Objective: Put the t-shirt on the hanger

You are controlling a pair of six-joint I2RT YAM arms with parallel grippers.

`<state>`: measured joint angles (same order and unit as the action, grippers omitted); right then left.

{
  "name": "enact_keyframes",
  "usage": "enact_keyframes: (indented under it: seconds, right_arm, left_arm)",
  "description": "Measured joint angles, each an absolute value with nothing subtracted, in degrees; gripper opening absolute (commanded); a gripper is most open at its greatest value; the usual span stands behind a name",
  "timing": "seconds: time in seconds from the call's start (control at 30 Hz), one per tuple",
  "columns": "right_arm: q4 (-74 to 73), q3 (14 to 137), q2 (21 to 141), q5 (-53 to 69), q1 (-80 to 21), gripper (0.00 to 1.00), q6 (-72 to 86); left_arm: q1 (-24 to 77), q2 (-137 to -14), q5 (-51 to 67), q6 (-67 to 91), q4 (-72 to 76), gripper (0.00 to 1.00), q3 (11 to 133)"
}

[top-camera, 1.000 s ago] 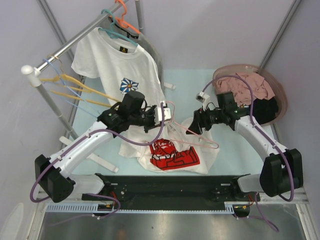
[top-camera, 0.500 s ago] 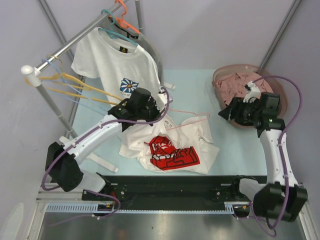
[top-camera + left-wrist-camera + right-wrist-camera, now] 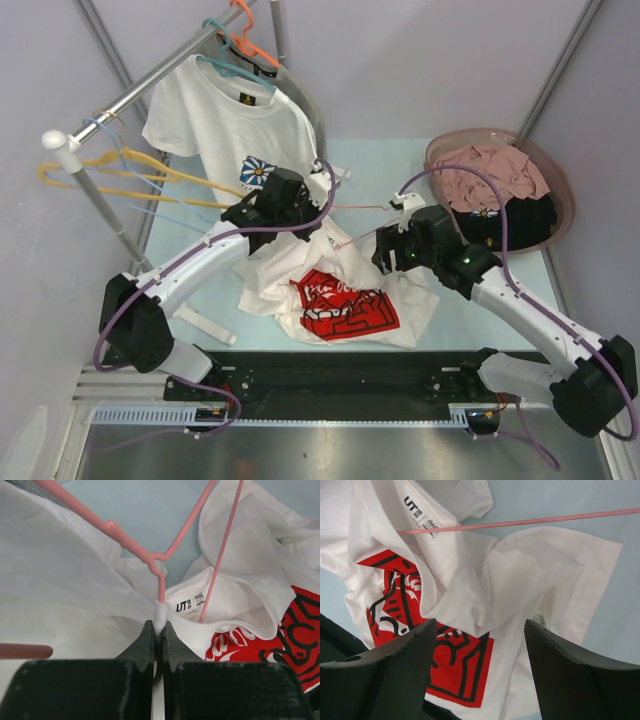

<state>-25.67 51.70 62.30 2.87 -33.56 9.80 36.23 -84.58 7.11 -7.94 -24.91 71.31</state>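
The t-shirt [image 3: 345, 305] lies crumpled on the table, red print up. It also shows in the left wrist view [image 3: 260, 630] and the right wrist view [image 3: 445, 665]. The pink hanger [image 3: 365, 206] lies over its collar, one wire running into the neck opening by the label [image 3: 202, 615]. My left gripper [image 3: 322, 215] is shut on the white-wrapped stem of the hanger [image 3: 130, 542], tips at the collar [image 3: 160, 625]. My right gripper [image 3: 385, 250] hovers over the shirt, wide open and empty [image 3: 480, 624], with a hanger wire [image 3: 520, 522] beyond it.
A clothes rack [image 3: 130, 90] at the back left carries a daisy-print white shirt [image 3: 240, 130] on a teal hanger [image 3: 235, 65], and yellow hangers [image 3: 130, 170]. A round basin of clothes [image 3: 500, 185] stands at the back right. A black rail [image 3: 340, 370] runs along the near edge.
The right gripper swung away to the basin, then came back over the shirt, open. The left gripper kept the hanger and shifted it toward the rack.
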Motion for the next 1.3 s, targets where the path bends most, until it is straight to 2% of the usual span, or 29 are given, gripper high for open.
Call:
enact_keyframes:
  seconds: [0.3, 0.43, 0.53, 0.67, 0.73, 0.8, 0.83, 0.93, 1.07, 1.3]
  right_arm:
    - [-17.7, 51.5, 70.3, -5.2, -43.1, 0.77, 13.9]
    - [-16.6, 51.5, 74.9, -7.3, -44.2, 0.77, 14.4]
    - [-16.3, 51.4, 78.8, -7.9, -43.9, 0.66, 14.9]
    - [-16.2, 51.0, 81.9, -8.6, -43.5, 0.61, 15.8]
    - [-16.6, 50.6, 81.6, -8.7, -43.0, 0.54, 16.0]
    - [-17.9, 50.5, 80.6, -8.4, -41.5, 0.38, 16.1]
    - [-19.2, 50.5, 79.4, -8.0, -39.9, 0.24, 16.3]
    - [-21.4, 50.1, 75.4, -6.9, -34.0, 0.0, 15.9]
    - [-21.5, 48.7, 70.3, -3.0, -24.9, 0.0, 14.4]
    - [-18.1, 47.6, 71.9, 12.4, -13.5, 0.0, 11.5]
  left_arm:
    - [36.2, -84.6, 6.6, -5.7, -24.4, 0.0, 71.4]
    - [36.2, -84.5, 6.6, -4.6, -24.4, 0.0, 71.4]
    - [36.1, -84.2, 6.8, -4.0, -24.5, 0.0, 71.4]
    - [35.4, -83.7, 7.6, -3.1, -24.6, 0.0, 71.4]
    - [34.6, -83.3, 8.0, -2.8, -24.8, 0.0, 71.4]
    - [33.4, -82.8, 8.3, -2.4, -25.3, 0.0, 71.4]
    - [32.7, -82.3, 8.4, -2.4, -25.5, 0.0, 71.4]
    - [31.5, -80.6, 9.3, -2.4, -25.3, 0.0, 70.9]
    - [31.1, -75.2, 13.2, -2.4, -23.6, 0.0, 67.4]
    - [31.1, -70.7, 18.5, -6.7, -21.3, 0.0, 62.4]
